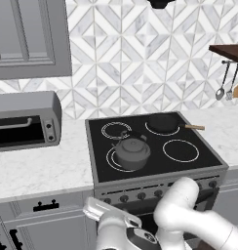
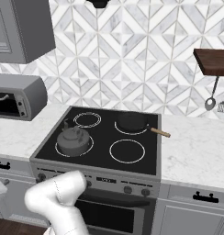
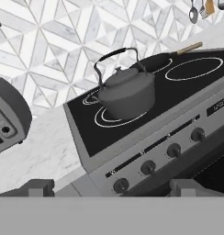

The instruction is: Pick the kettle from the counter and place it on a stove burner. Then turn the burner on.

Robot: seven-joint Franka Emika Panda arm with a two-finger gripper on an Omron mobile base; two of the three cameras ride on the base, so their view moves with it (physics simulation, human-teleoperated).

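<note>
The dark grey kettle (image 1: 132,152) (image 2: 73,139) (image 3: 126,92) stands upright on the front-left stove burner (image 1: 112,161) (image 2: 90,146) (image 3: 103,121), whose white rings show around its base. My gripper (image 3: 114,187) is open and holds nothing. It hangs low in front of the stove's knob panel, below and short of the kettle. Its fingertips (image 3: 38,186) stand wide apart, aimed at the row of knobs (image 3: 148,167). The white marble counter (image 1: 43,168) (image 2: 196,142) (image 3: 36,147) runs on both sides of the stove. My arm (image 1: 182,197) bends down before the oven front.
A black frying pan (image 1: 162,122) (image 2: 131,120) with a wooden handle sits on the back-right burner. A grey toaster oven (image 1: 23,119) (image 2: 17,96) stands on the left counter. Utensils (image 1: 227,88) hang under a wooden shelf (image 2: 214,60) at the right. Several knobs (image 1: 141,195) line the stove front.
</note>
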